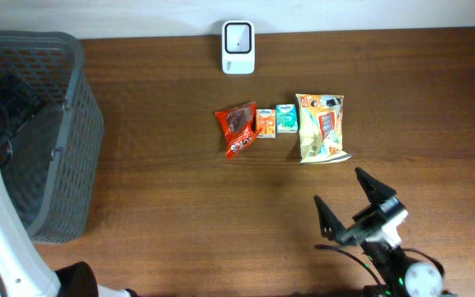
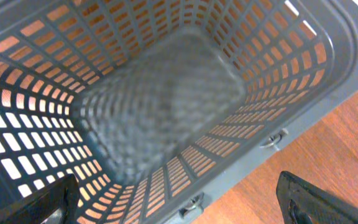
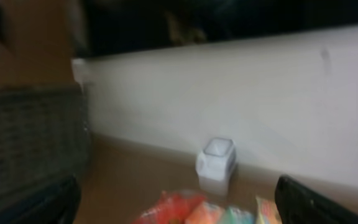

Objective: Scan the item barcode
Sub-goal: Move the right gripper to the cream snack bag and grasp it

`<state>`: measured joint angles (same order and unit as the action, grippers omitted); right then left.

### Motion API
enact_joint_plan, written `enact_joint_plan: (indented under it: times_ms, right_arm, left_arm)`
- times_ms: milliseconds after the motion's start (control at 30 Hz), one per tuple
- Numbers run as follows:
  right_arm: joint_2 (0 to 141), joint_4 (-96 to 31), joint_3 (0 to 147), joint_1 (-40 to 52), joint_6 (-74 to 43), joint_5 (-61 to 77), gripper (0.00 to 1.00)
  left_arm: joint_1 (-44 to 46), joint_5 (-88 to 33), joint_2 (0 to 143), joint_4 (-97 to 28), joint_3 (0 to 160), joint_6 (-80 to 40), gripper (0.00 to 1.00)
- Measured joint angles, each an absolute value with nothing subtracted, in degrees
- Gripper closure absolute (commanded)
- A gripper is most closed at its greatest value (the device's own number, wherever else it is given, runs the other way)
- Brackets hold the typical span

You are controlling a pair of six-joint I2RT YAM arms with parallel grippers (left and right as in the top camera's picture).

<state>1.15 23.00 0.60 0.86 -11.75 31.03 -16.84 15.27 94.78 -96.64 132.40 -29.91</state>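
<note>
Right hand (image 1: pixel 337 185) is held spread and empty by the desk's near edge, just short of the snack bag (image 1: pixel 321 126); left hand (image 2: pixel 179 202), likewise spread, is over the basket (image 2: pixel 347 56). Picking is not begun: the bag, probably, must be pinched and carried to the far-edge scanner (image 1: pixel 238 47).

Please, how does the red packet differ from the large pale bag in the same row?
The red packet is clearly smaller than the pale bag. The red packet is dark red and lies tilted; the pale bag is yellowish with red print and lies almost straight. The red packet ends the row on the left, the pale bag on the right. Both lie flat on the table.
</note>
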Motion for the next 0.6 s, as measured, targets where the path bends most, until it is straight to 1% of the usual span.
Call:
enact_joint_plan:
  times_ms: [67, 100, 167, 200, 233, 267, 300, 333, 367, 400, 433, 467, 500, 533, 600]
  right_arm:
    - [0.5, 37.6, 1.2, 0.9, -14.7, 32.8, 0.01]
    - [0.5, 38.5, 2.4, 0.9, -15.3, 31.7, 0.02]
    - [1.5, 27.2, 9.7, 0.9, -13.3, 29.2, 0.01]
    - [2.2, 19.6, 13.6, 0.9, -10.3, 28.1, 0.01]
    - [4.8, 10.9, 21.1, 0.9, -7.9, 27.6, 0.02]
    - [8.8, -3.8, 28.9, 0.8, -4.3, 27.2, 0.02]
    - [14.2, -12.8, 36.4, 0.8, -2.7, 27.1, 0.02]
    - [24.7, -26.9, 48.6, 0.8, 0.1, 26.7, 0.02]
    - [30.2, -30.3, 53.8, 0.8, 1.0, 26.6, 0.02]
    - [36.0, -37.6, 59.3, 0.8, 1.7, 26.9, 0.02]
    - [42.9, -40.7, 64.7, 0.8, 1.7, 29.5, 0.02]
    - [48.1, -41.1, 67.8, 0.8, 1.3, 32.8, 0.02]
    - [54.4, -41.4, 68.9, 0.8, 0.8, 39.0, 0.02]
    - [57.8, -40.6, 68.9, 0.8, 0.2, 42.1, 0.02]
    - [66.4, -37.7, 69.3, 0.8, -5.3, 43.4, 0.02]
  left_arm:
    - [-16.8, 15.2, 94.8, -96.7, 132.3, -29.9, 0.01]
    - [-16.8, 15.2, 94.8, -96.7, 132.2, -30.0, 0.01]
    - [-16.8, 15.2, 94.8, -96.6, 132.2, -30.1, 0.01]
    - [-16.8, 15.2, 94.8, -96.6, 132.2, -30.1, 0.01]
    - [-16.8, 15.2, 94.8, -96.6, 132.2, -30.1, 0.01]
    - [-16.8, 15.3, 94.8, -96.6, 132.2, -30.1, 0.01]
    - [-16.8, 15.2, 94.8, -96.7, 132.2, -30.1, 0.01]
    - [-16.8, 15.2, 94.8, -96.6, 132.2, -30.1, 0.01]
    - [-16.8, 15.1, 94.8, -96.7, 132.1, -30.1, 0.01]
    - [-16.8, 15.1, 94.8, -96.6, 132.1, -30.1, 0.01]
    - [-16.8, 15.0, 94.8, -96.7, 132.1, -30.1, 0.01]
    - [-16.8, 15.0, 94.8, -96.7, 132.1, -30.1, 0.01]
    - [-16.8, 15.0, 94.8, -96.7, 132.1, -30.1, 0.01]
    - [-16.8, 15.0, 94.8, -96.7, 132.1, -30.1, 0.01]
    - [-16.8, 15.0, 94.8, -96.7, 132.1, -30.1, 0.01]
